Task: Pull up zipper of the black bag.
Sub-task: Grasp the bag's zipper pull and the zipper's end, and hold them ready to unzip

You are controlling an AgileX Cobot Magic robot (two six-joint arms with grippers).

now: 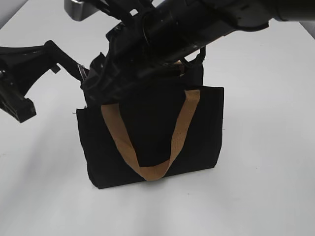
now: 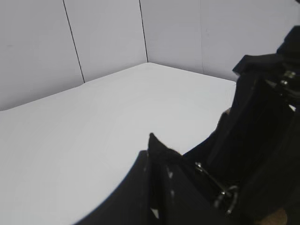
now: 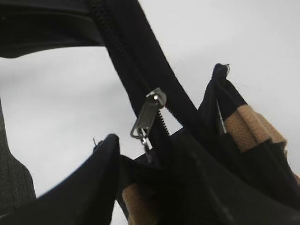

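The black bag stands upright on the white table, a tan handle hanging down its front. My left gripper is at the bag's top left corner. In the left wrist view it is shut on a peak of the black fabric. My right gripper reaches across from the upper right and hides the bag's top edge. In the right wrist view the zipper runs taut. Its silvery pull tab hangs into my right gripper, which is partly open around its lower end.
The white table spreads around the bag, with white wall panels behind it. The right arm crosses above the bag. A small metal ring shows on the bag near the left gripper. A tan strap lies right of the zipper.
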